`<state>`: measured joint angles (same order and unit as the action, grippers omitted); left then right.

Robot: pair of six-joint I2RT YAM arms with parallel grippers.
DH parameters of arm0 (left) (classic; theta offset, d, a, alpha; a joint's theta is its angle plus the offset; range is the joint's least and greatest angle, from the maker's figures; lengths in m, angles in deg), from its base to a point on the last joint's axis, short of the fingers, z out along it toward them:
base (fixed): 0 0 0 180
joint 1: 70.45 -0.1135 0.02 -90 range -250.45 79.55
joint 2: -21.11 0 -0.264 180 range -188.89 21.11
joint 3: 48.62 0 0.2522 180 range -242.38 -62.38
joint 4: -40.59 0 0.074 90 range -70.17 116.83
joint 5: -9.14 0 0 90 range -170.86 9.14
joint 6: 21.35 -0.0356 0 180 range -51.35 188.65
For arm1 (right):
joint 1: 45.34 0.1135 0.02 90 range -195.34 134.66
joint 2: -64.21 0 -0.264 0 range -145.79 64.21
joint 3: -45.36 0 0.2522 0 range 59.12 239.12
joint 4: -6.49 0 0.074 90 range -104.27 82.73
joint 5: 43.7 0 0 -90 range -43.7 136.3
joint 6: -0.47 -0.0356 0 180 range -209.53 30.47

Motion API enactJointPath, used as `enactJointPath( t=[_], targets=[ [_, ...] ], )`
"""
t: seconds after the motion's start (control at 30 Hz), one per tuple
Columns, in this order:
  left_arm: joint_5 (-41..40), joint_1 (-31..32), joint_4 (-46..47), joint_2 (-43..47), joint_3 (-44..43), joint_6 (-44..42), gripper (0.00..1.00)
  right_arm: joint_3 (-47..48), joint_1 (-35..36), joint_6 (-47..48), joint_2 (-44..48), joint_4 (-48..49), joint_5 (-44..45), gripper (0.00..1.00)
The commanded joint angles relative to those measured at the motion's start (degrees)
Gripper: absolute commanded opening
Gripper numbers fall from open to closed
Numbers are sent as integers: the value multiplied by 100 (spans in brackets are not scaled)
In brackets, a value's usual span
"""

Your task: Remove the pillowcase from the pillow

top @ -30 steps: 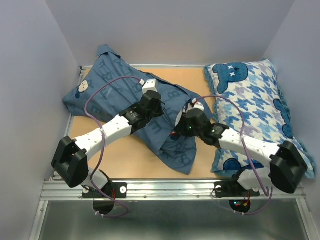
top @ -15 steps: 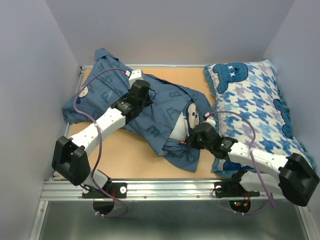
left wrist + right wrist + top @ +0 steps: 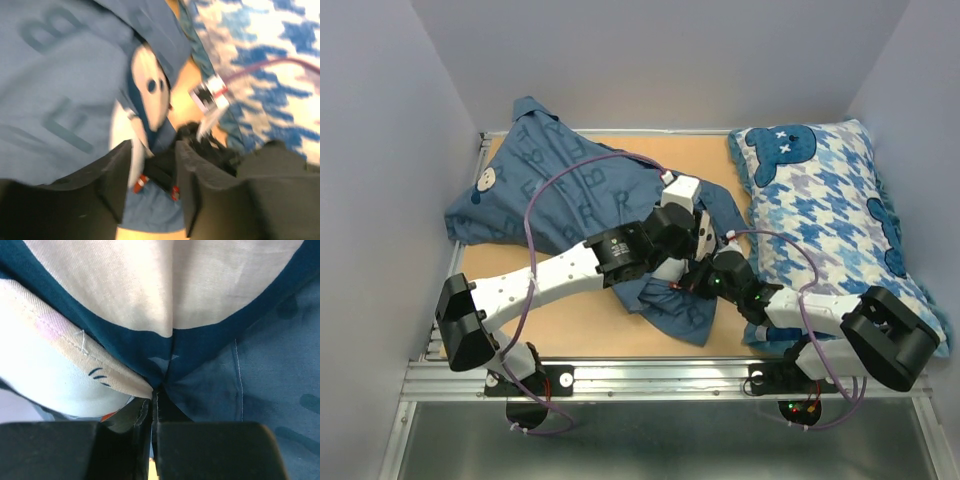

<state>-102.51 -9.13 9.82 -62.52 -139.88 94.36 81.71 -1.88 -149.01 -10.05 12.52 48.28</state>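
Note:
The slate-blue pillowcase [image 3: 570, 190] lies wrinkled over the left and middle of the table, with letters and a monkey face [image 3: 150, 90] printed on it. A white bit of the pillow [image 3: 120, 132] peeks out at the case's mouth; the rest is hidden inside. My right gripper [image 3: 692, 282] is shut on a fold of pillowcase hem [image 3: 160, 375] at that mouth. My left gripper [image 3: 698, 232] hovers just above and behind it. In the blurred left wrist view, the left gripper [image 3: 152, 170] is open with nothing pinched, and the right gripper's black body shows beyond the gap.
A blue-and-white houndstooth pillow [image 3: 830, 200] with cartoon heads fills the right side of the table, close beside both grippers. Bare wood table [image 3: 580, 320] shows in front of the pillowcase. Grey walls close in on the left, back and right.
My left arm left the left part of the pillowcase, swung right to the case's mouth and opened. My right gripper closed on the hem there.

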Motion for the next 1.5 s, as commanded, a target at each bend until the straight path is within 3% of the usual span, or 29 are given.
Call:
enactJointPath(
  t=[0.0,0.1,0.33,0.47,0.5,0.87,1.1,1.47],
  targets=[
    [-453,371,-214,-126,313,512,65,-333,-22,-300,279,649,-33,2],
    [-594,504,-48,-232,628,1082,67,-615,-31,-502,726,553,284,4],
    [-673,495,173,-706,797,1313,69,-721,-48,-661,1229,69,672,3],
    [-1323,425,-302,-1040,517,1384,72,-572,-48,-556,1142,-326,769,0],
    [-1611,425,-520,-1128,385,1323,80,-580,-48,-582,1116,-344,778,1],
    [-2739,3,-1506,-1638,-169,980,84,-633,-66,-652,1080,-397,804,1],
    [-1852,20,-830,-1384,-90,285,83,-501,-84,-556,1036,-529,831,1],
    [-1967,231,-1234,-2095,-547,162,87,-457,-92,-450,1054,-634,910,2]
  ],
)
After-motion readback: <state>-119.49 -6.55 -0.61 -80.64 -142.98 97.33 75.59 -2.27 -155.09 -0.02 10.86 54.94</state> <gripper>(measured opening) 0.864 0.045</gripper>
